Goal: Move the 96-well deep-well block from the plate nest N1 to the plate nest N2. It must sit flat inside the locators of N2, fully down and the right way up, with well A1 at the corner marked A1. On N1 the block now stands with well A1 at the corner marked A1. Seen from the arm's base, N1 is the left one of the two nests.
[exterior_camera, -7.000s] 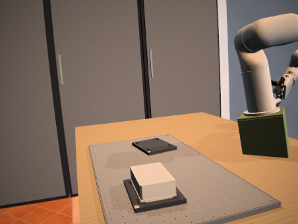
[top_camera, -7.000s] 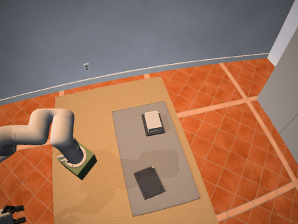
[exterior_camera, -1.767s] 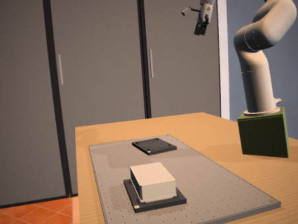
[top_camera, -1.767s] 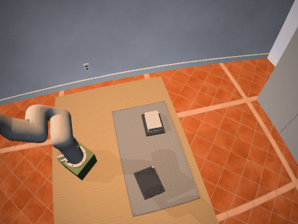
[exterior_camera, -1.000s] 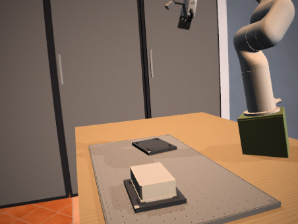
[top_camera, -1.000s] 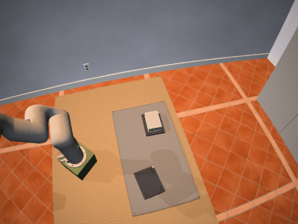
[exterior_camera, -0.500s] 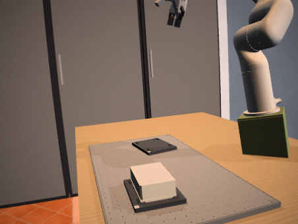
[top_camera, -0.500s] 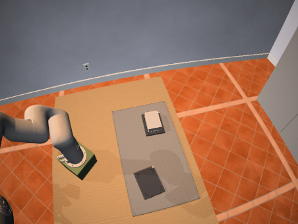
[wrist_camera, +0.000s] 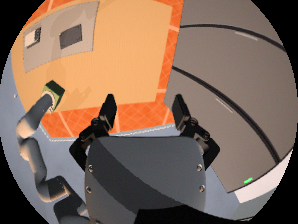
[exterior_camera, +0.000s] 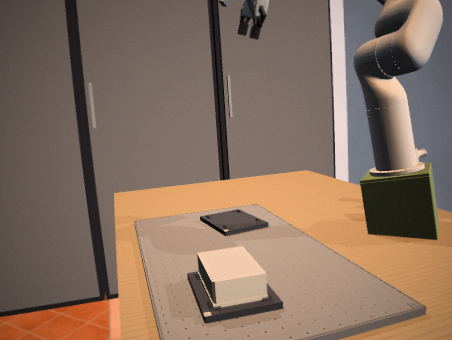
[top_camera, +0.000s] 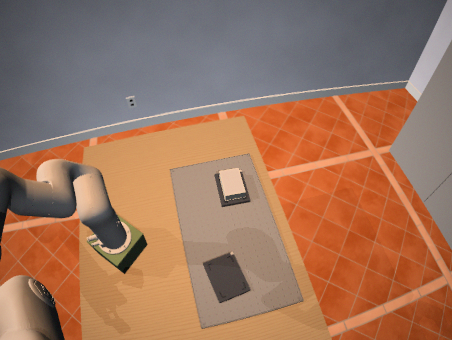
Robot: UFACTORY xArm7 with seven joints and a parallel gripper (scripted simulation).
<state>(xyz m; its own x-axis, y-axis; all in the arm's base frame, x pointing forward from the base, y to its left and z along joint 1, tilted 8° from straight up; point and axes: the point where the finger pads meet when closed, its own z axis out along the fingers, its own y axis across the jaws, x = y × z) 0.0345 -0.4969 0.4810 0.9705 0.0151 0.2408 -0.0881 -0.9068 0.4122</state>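
The cream deep-well block (top_camera: 233, 183) stands on the dark plate nest N1 (top_camera: 233, 201) at the far end of the grey mat; the exterior view shows it (exterior_camera: 231, 275) in front, seated flat on the nest (exterior_camera: 235, 306). The empty dark nest N2 (top_camera: 226, 276) lies at the mat's near end and also shows in the exterior view (exterior_camera: 234, 221). My gripper (exterior_camera: 252, 26) is open and empty, high above the table and far from both nests. In the wrist view my fingers stand wide apart, with the mat, block (wrist_camera: 35, 36) and N2 (wrist_camera: 71, 35) small and far below.
The grey perforated mat (top_camera: 235, 235) lies on the wooden table. The arm's green base block (top_camera: 119, 246) (exterior_camera: 400, 205) stands on the table beside the mat. Tall grey cabinets (exterior_camera: 150, 100) stand behind the table's far side.
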